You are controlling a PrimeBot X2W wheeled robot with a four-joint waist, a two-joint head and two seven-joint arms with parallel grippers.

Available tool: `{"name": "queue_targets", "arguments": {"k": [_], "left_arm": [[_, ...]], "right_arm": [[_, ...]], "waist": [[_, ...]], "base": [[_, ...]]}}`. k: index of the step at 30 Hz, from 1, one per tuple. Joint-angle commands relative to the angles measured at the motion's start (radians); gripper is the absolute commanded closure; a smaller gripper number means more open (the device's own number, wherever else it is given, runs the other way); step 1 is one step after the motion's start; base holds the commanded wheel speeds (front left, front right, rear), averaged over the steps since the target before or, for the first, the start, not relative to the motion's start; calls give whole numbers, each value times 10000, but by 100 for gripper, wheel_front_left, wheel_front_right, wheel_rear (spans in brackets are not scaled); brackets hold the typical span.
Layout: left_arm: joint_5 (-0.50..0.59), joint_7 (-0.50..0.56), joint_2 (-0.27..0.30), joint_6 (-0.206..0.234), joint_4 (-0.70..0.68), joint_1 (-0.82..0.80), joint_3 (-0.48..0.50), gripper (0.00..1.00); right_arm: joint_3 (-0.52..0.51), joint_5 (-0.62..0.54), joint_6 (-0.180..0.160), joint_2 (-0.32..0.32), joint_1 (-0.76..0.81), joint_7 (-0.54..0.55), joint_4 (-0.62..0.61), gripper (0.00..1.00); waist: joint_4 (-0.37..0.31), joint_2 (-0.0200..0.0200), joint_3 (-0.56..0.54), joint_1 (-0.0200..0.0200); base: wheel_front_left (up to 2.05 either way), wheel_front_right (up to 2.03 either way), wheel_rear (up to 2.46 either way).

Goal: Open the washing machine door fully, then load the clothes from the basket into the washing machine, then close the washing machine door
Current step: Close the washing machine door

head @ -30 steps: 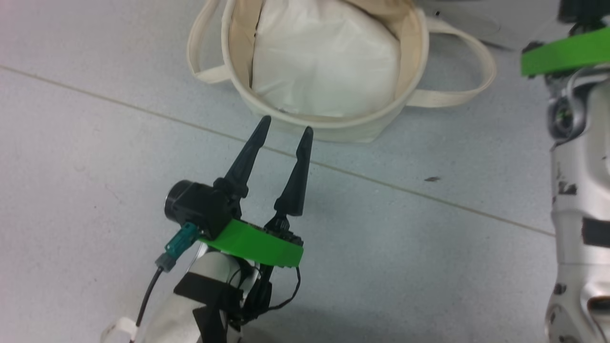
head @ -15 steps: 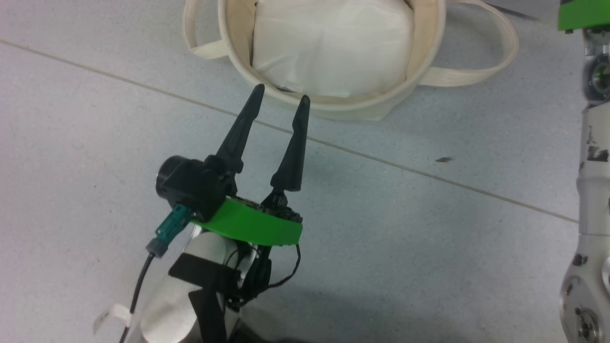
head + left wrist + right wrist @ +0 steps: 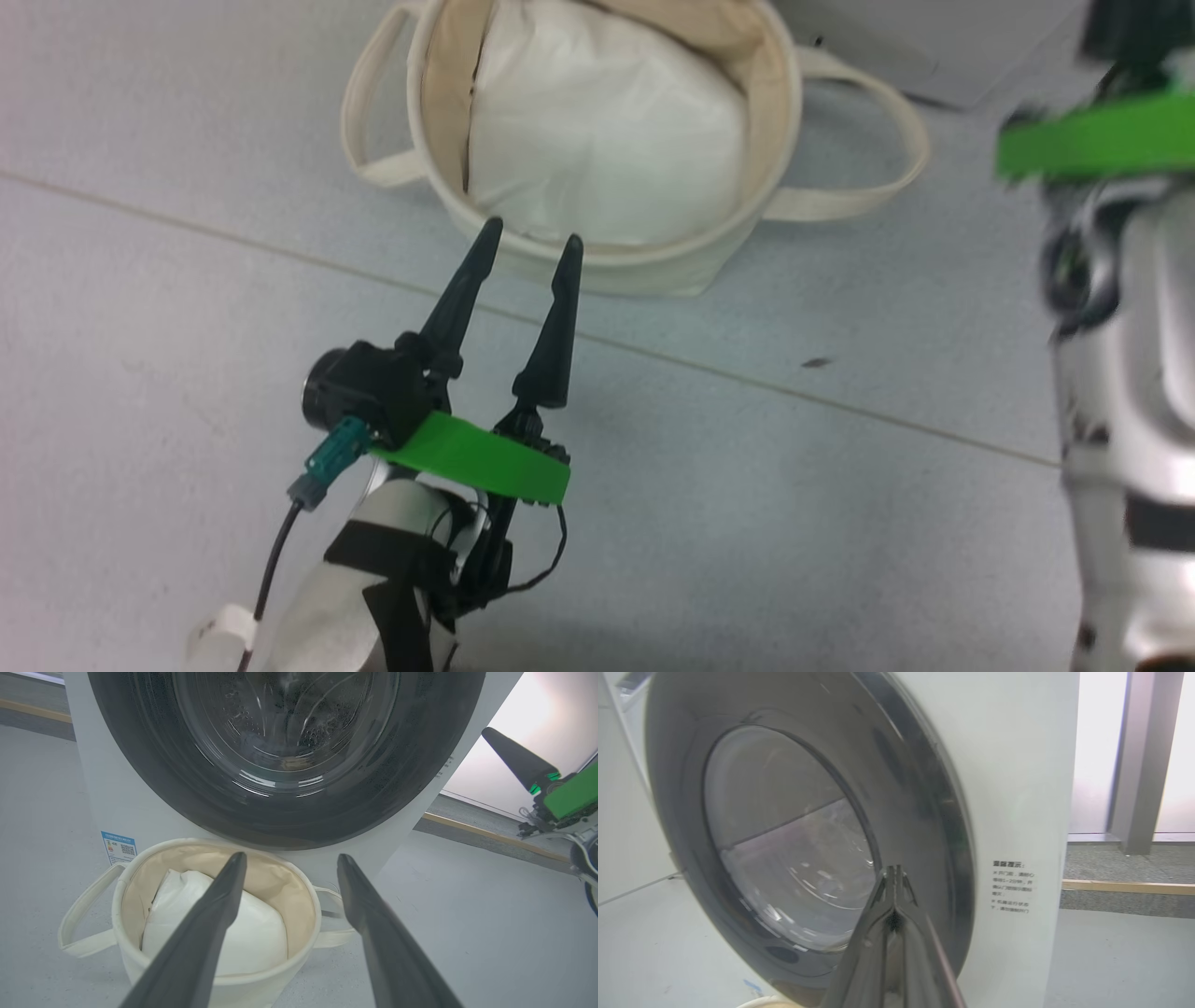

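Left gripper [image 3: 532, 233]: fingers fully parted, empty, tips at basket rim.
Right gripper [image 3: 894, 870]: fingers pressed together, before door.
Basket: round cream canvas basket [image 3: 653, 266] on grey floor [image 3: 187, 327], holding white padding [image 3: 607, 149].
Door: black-rimmed round glass door [image 3: 210, 802] flush against white washing machine [image 3: 1017, 788].

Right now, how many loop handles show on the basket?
2: left handle on the basket's left side in the head view, right handle on its right; both in plain sight.

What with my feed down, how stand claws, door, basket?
Left claw open, near basket. Right claw shut, empty, at washing machine door. Door closed. White padding in basket; nothing blocking.
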Motion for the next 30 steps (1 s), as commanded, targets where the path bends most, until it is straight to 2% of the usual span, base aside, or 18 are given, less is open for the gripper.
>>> {"name": "queue_targets", "arguments": {"k": [1, 11, 17, 22, 30], "left_arm": [[56, -49, 141, -94, -199, 242, 374, 0], [-90, -49, 141, -530, 294, 1492, 940, 0], [109, -49, 141, -708, 604, 2214, 1247, 0], [192, -49, 141, -791, 622, 2595, 1408, 0], [252, -49, 141, -838, 596, 2767, 1474, 0]], "right_arm": [[381, 201, -2, 221, 682, -36, -585, 100], [913, 1448, -2, 204, 4746, -36, -2543, 100], [266, 1753, -2, 482, 6578, -36, -3227, 100], [133, 1733, -2, 627, 7438, -36, -3233, 100], [178, 1551, -2, 700, 7768, -36, -3311, 100]], "waist": [[-430, 0, -768, 0], [-1463, 0, -2932, 0], [-2063, 0, -3817, 0], [-2399, 0, -4268, 0], [-2567, 0, -4474, 0]], "base": [[0, 0, 0], [0, 0, 0], [0, 0, 0], [0, 0, 0], [0, 0, 0]]}}
